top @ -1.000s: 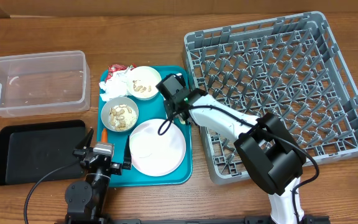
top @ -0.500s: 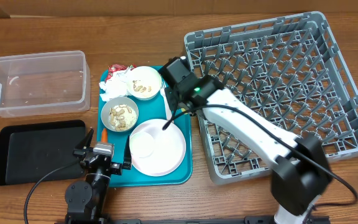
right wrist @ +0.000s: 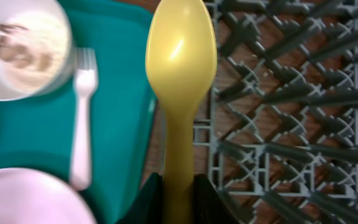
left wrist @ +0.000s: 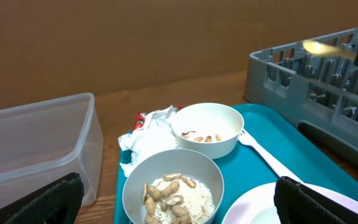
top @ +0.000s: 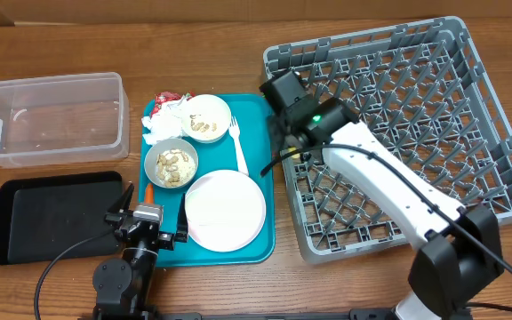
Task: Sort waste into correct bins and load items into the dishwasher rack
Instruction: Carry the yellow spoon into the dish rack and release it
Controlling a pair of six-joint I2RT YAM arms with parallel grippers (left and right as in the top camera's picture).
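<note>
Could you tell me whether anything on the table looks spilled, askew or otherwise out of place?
Nothing stands out. The food scraps are contained in the two bowls, the fork lies flat on the teal tray, and the right gripper holds the yellow spoon straight above the dishwasher rack's edge.

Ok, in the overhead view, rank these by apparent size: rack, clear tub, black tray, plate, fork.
1. Rack, by far the largest.
2. Clear tub and black tray: too alike in footprint to rank.
3. Plate.
4. Fork, the smallest.
</note>
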